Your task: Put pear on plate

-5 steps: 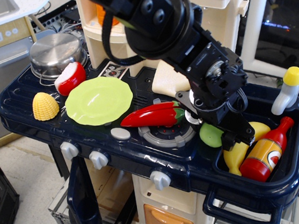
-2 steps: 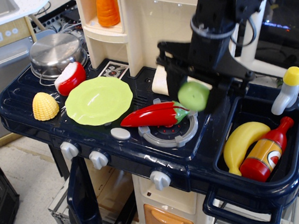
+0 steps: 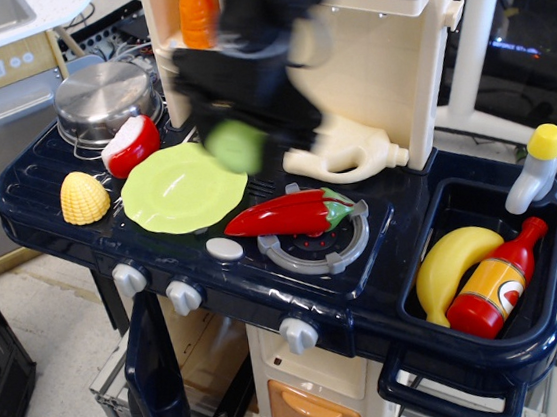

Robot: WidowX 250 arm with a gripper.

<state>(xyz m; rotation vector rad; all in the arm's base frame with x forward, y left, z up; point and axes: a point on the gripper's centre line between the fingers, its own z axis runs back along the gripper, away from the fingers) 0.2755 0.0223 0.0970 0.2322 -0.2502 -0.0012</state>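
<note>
The light-green pear (image 3: 236, 146) hangs in the air, held by my gripper (image 3: 237, 138), which is blurred by motion. It is just above the right edge of the lime-green plate (image 3: 178, 189), which lies flat on the dark blue toy stove top. The gripper is shut on the pear; its fingers are dark and smeared, so their exact stance is hard to see. The black arm (image 3: 257, 20) reaches down from the top of the view.
A red pepper (image 3: 284, 214) lies over the grey burner (image 3: 313, 247). A corn piece (image 3: 84, 198), a red-white fruit (image 3: 130, 145) and a steel pot (image 3: 105, 97) stand left. A cream jug (image 3: 348, 155) lies behind. The sink holds a banana (image 3: 451, 267) and ketchup bottle (image 3: 494, 285).
The gripper has lifted the pear off the stove top between the burner and the sink and carried it left across the stove to the plate's right edge.
</note>
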